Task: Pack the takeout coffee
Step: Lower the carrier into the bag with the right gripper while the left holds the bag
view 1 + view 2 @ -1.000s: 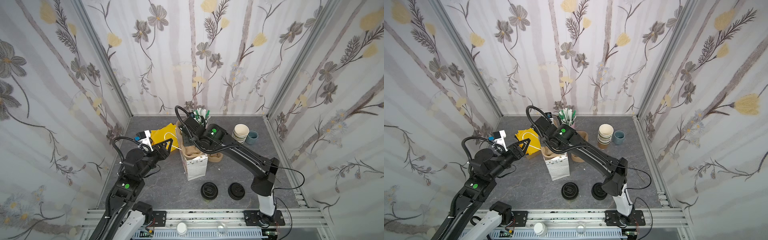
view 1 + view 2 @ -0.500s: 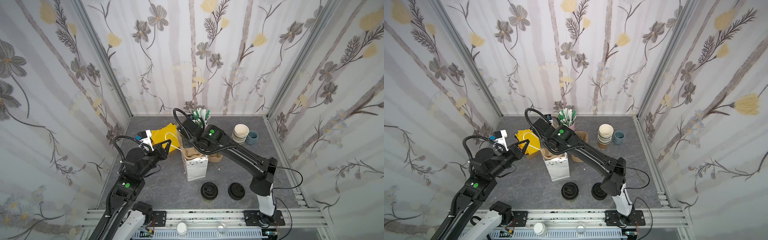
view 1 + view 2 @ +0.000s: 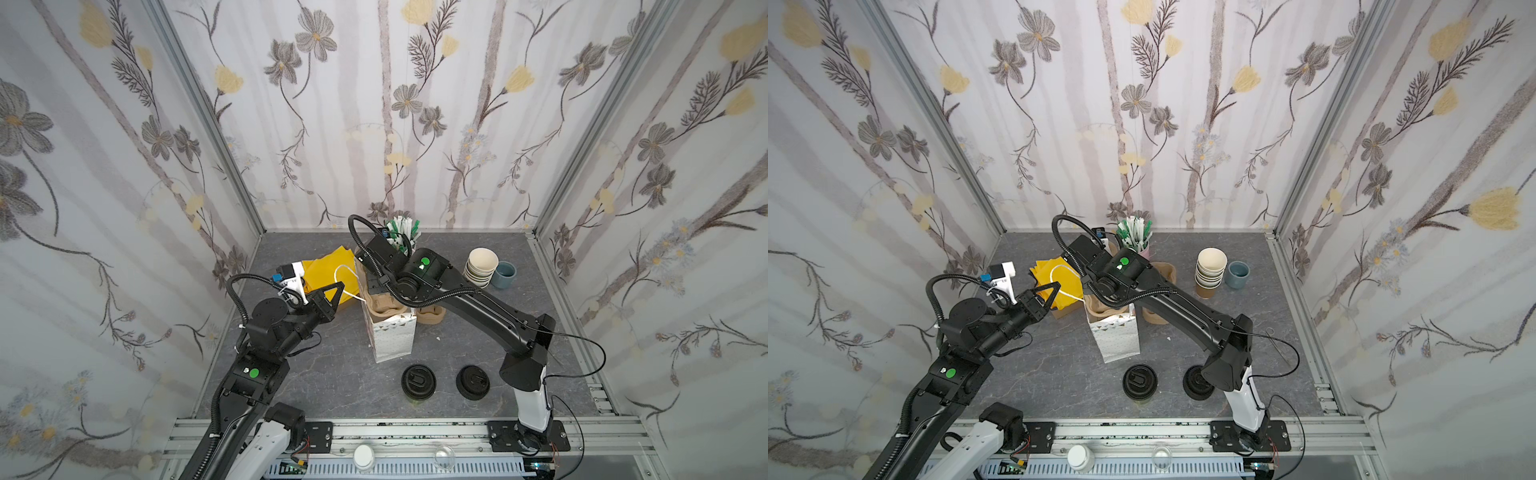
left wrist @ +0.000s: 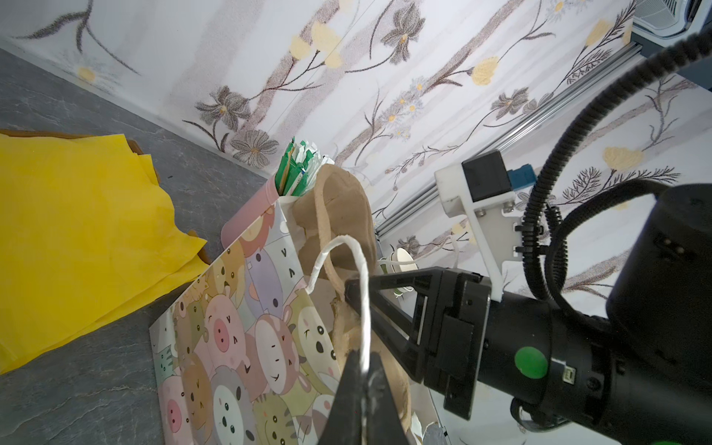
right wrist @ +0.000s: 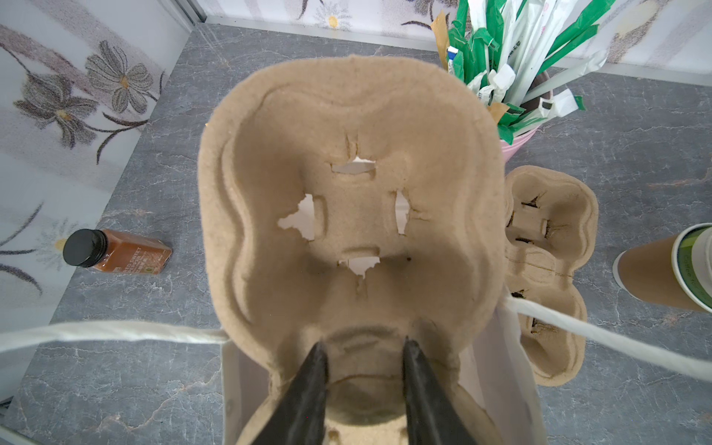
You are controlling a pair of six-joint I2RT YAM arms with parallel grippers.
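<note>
In both top views the tabletop [image 3: 324,374] bears the gift bag [image 3: 392,338], with the pulp carrier [image 5: 346,173] gripped half-inside by the right end effector [image 5: 365,345], the left end effector [image 4: 362,366] clamped shut on the bag's handle [image 4: 364,327], and the takeout coffee [image 3: 418,381] standing unpacked nearby.

Gift bag [image 4: 239,339]: pastel cartoon animals (pigs, cats)
Bag handle [image 4: 364,277]: white
Tissue paper [image 4: 77,231]: yellow
Cup carrier [image 5: 346,192]: tan
Straw wrappers [image 5: 512,57]: green and white
Stacked cups [image 3: 481,266]: brown, cream insides
Takeout coffee [image 3: 418,381]: black lid
Bottle [image 5: 115,254]: brown, black cap
Floor [image 3: 332,374]: grey, veined
Walls [image 3: 374,124]: pale, grey and yellow flowers
</note>
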